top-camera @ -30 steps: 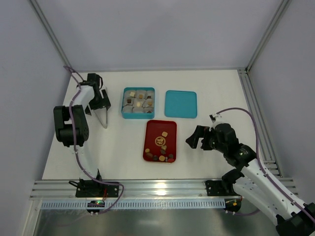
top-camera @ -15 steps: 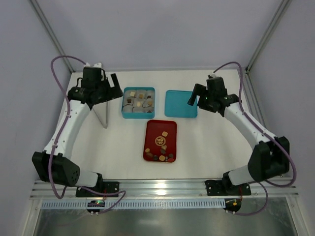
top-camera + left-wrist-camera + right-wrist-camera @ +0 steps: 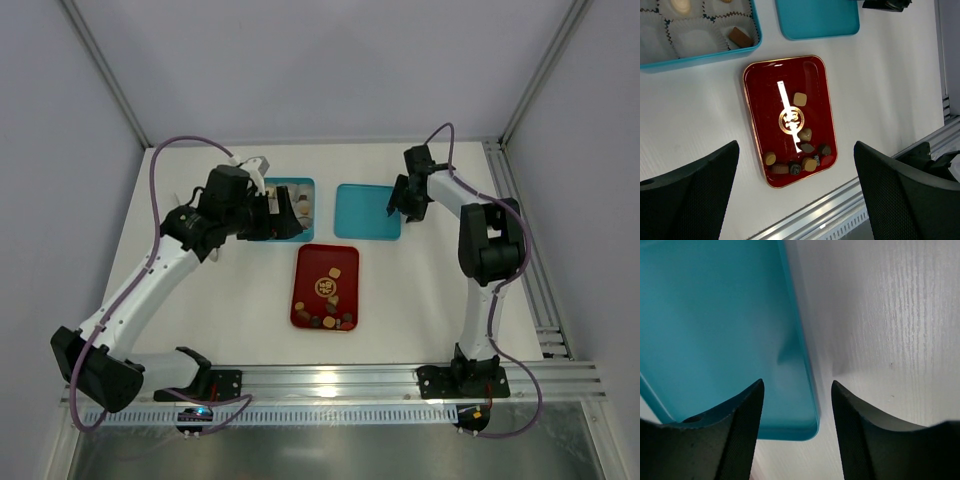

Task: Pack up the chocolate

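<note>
The left gripper (image 3: 283, 213) hung over the square teal tin box (image 3: 311, 200) left of centre on the white table (image 3: 230, 300). Its jaws were spread as wide as they go and held nothing. Its wrist camera looked down past both black fingers (image 3: 690, 195) at the tray, so it was probably posed to pick the next piece. Inside the box, pale fluted paper cups (image 3: 695, 40) lined the compartments. A few held a piece, such as a brown one (image 3: 741, 37), while others looked bare.

Just near of the box lay the glossy red rectangular tray (image 3: 303, 262) with a gold emblem. It carried the loose bite-sized chocolate (image 3: 809, 164), mostly bunched at its near end, with one tan square (image 3: 800, 98) near the middle. With these still unpacked, the task looked well short of done.

Right of the box, apart from it, the flat teal lid (image 3: 365, 212) lay on the table. The right gripper (image 3: 405, 198) sat low at the lid's right edge. Its jaws were partly apart and straddled the rim, one finger (image 3: 740, 430) over the lid and the other over bare table. It gripped nothing yet, though it seemed set to take the lid.

The left arm over the box would block the lid, but not the right gripper's grasp of it.
</note>
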